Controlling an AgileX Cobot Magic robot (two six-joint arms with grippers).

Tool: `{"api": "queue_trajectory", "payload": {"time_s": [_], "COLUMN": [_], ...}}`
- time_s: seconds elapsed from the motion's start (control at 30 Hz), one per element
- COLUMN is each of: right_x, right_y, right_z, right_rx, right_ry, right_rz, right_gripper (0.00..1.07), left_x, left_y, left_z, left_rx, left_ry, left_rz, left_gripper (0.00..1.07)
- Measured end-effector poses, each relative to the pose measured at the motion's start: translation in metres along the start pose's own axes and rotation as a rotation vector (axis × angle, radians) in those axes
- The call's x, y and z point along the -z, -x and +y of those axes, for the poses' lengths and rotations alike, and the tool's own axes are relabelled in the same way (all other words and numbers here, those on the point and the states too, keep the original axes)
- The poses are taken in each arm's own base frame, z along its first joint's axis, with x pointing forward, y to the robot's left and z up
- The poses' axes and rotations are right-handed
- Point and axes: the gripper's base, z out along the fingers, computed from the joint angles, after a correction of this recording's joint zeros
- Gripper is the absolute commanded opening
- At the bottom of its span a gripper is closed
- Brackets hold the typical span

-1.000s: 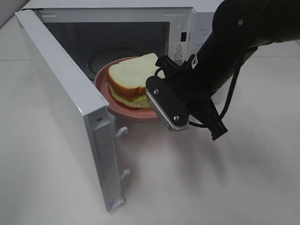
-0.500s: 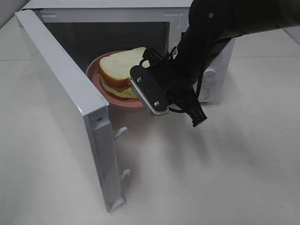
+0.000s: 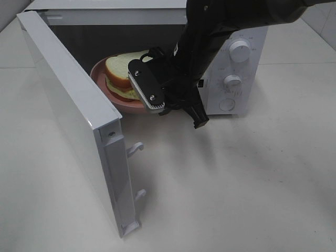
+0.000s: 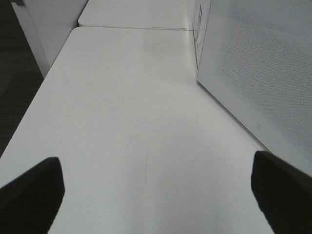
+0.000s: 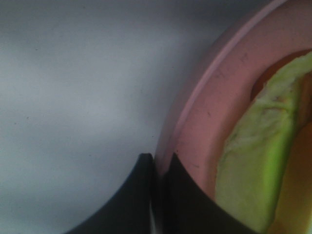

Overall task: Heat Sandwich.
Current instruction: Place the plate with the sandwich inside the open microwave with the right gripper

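The sandwich [image 3: 124, 71], white bread over pale green filling, lies on a round pink plate [image 3: 99, 79] at the mouth of the open white microwave [image 3: 239, 31]. My right gripper [image 5: 158, 195] is shut on the plate's rim [image 5: 209, 97], and the green filling of the sandwich [image 5: 253, 165] shows close by. In the exterior high view the black right arm [image 3: 178, 79] covers the plate's right side and the grip itself. My left gripper [image 4: 156, 192] stands open over bare table, with nothing between its fingers.
The microwave door [image 3: 68, 105] swings wide open to the left, with its latch hooks [image 3: 135, 148] sticking out. Knobs [image 3: 239, 51] sit on the right-hand control panel. A white perforated wall of the microwave [image 4: 258, 63] rises beside the left gripper.
The right arm has carried the plate and sandwich leftward and deeper into the microwave's opening, uncovering the control knobs. The left gripper has not moved.
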Motion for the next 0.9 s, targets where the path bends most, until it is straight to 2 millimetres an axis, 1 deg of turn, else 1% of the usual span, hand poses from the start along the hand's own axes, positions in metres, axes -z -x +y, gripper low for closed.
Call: {"api": "queue_trajectory", "payload": {"time_s": [0.1, 0.2, 0.4, 0.43, 0.53, 0.63, 0.9], "right_x": [-0.002, -0.009, -0.018, -0.020, -0.024, -0.030, -0.038], "right_y": [0.000, 0.000, -0.001, -0.001, -0.001, -0.002, -0.004], "right_z": [-0.004, -0.012, -0.019, -0.023, -0.027, -0.034, -0.048], "right_rx": [-0.004, -0.028, -0.051, -0.064, -0.077, -0.103, -0.127], "right_ry": [-0.005, -0.004, 0.001, -0.003, -0.005, -0.014, -0.038], "right_rz": [0.001, 0.006, 0.014, 0.015, 0.015, 0.020, 0.050], "right_gripper": [0.02, 0.02, 0.03, 0.03, 0.03, 0.03, 0.03], "left_x": [0.000, 0.000, 0.000, 0.000, 0.000, 0.000, 0.000], "left_y": [0.000, 0.000, 0.000, 0.000, 0.000, 0.000, 0.000], "left_z": [0.000, 0.000, 0.000, 0.000, 0.000, 0.000, 0.000], "left_rx": [0.000, 0.000, 0.000, 0.000, 0.000, 0.000, 0.000], "left_ry": [0.000, 0.000, 0.000, 0.000, 0.000, 0.000, 0.000], "left_rz": [0.000, 0.000, 0.000, 0.000, 0.000, 0.000, 0.000], "left_gripper": [0.98, 0.98, 0.98, 0.98, 0.98, 0.98, 0.98]}}
